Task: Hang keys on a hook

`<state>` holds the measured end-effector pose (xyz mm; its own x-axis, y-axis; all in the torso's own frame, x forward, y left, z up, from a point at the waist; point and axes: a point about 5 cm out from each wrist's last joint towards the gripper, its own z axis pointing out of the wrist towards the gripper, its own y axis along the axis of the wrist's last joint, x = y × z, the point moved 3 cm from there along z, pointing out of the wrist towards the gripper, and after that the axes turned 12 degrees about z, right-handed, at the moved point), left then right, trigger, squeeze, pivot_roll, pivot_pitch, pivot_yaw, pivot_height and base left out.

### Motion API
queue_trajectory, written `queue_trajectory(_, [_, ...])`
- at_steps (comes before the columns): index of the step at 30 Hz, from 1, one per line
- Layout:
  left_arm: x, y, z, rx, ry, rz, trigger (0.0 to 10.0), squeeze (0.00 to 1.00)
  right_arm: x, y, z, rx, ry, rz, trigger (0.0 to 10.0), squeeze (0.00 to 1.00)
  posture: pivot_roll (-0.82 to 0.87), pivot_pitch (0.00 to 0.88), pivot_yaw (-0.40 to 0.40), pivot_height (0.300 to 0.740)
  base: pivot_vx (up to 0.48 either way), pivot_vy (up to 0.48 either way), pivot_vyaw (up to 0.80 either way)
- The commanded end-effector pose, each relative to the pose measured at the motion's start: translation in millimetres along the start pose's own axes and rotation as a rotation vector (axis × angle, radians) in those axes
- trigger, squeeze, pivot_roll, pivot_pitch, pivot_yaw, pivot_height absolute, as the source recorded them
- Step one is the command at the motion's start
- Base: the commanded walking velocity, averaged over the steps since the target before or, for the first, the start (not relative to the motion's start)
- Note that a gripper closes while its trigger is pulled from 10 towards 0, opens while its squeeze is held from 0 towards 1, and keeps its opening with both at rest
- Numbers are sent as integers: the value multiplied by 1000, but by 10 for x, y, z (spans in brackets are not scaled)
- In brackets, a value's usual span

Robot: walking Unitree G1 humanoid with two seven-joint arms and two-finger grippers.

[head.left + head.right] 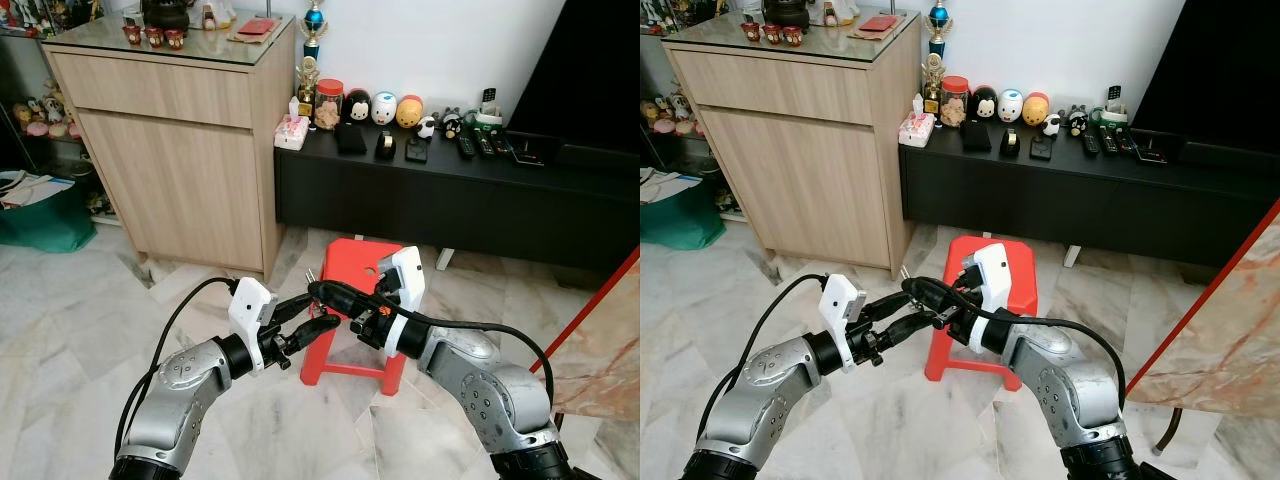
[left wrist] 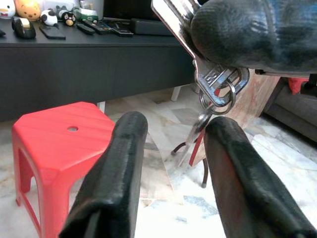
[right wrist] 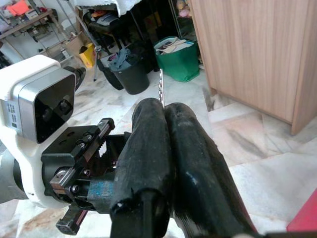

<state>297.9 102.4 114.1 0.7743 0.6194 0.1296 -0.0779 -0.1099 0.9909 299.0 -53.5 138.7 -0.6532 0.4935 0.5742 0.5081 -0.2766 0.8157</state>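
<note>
The right gripper (image 1: 322,291) is closed, its two black fingers pressed flat together on the keys (image 2: 214,82), which it holds in mid-air above the floor, short of the red stool (image 1: 352,268). The left gripper (image 1: 318,312) is open, fingers spread apart and holding nothing, positioned immediately below and in front of the right gripper's tip, so that the hanging keys sit just above the gap between its fingers (image 2: 121,163). In handling terms the keys appear to be light, rigid metal pieces joined loosely on a ring (image 2: 222,97); the blades will likely swing and rotate about that ring, and smooth metal may slip in a shallow pinch. The best purchase is judged to be across a flat key head, leaving the ring free and hanging so it can be passed over a hook. No hook can be identified in any view. The left wrist view gives the detail of the bunch: key heads clamped by the right gripper, ring and a further key dangling below. The right wrist view instead presents the closed fingers (image 3: 163,148) with a thin serrated key blade (image 3: 161,87) projecting past them, and the left arm's white camera housing (image 3: 37,94) just beyond.
</note>
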Motion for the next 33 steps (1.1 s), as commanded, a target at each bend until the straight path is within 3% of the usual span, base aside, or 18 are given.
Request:
queue_trajectory(1, [-43, 71, 39, -7, -32, 24, 0, 0, 27, 79, -24, -26, 4, -13, 10000, 0, -10, 0, -94, 740, 0, 0, 0])
queue_trajectory(11, [-73, 36, 16, 14, -54, 24, 0, 0, 26, 88, -17, -34, 4, -10, 10000, 0, -8, 0, -92, 740, 0, 0, 0])
queue_trajectory(12, [-74, 25, 11, 21, -57, 26, 3490, 0, 28, 89, -14, -34, 4, -12, 10000, 0, -6, 0, -92, 740, 0, 0, 0])
queue_trajectory(13, [-76, 14, 7, 30, -59, 31, 3490, 0, 28, 89, -13, -35, 4, -11, 10000, 0, -6, 0, -92, 740, 0, 0, 0])
queue_trajectory(14, [-79, 6, 5, 35, -61, 32, 9373, 0, 29, 89, -12, -35, 4, -12, 10000, 0, -6, 0, -92, 740, 0, 0, 0])
queue_trajectory(15, [-79, -5, 2, 40, -60, 30, 10000, 0, 30, 90, -12, -35, 5, -12, 10000, 0, -7, 0, -91, 740, 0, 0, 0])
queue_trajectory(29, [-71, -55, -31, 68, -50, 19, 9843, 0, 31, 96, -11, -38, 6, -13, 10000, 0, -6, 0, -92, 740, 0, 0, 0])
queue_trajectory(30, [-67, -53, -32, 66, -48, 20, 9137, 0, 31, 97, -10, -38, 6, -13, 10000, 0, -6, 0, -93, 740, 0, 0, 0])
queue_trajectory(31, [-60, -49, -31, 64, -44, 20, 7686, 0, 30, 98, -10, -38, 6, -14, 10000, 0, -5, 0, -93, 740, 0, 0, 0])
queue_trajectory(32, [-43, -46, -32, 62, -32, 20, 4118, 0, 29, 99, -9, -38, 6, -13, 10000, 0, -5, 0, -93, 740, 0, 0, 0])
queue_trajectory(33, [-43, -46, -32, 62, -32, 20, 4118, 0, 29, 99, -9, -38, 6, -13, 10000, 0, -5, 0, -93, 740, 0, 0, 0])
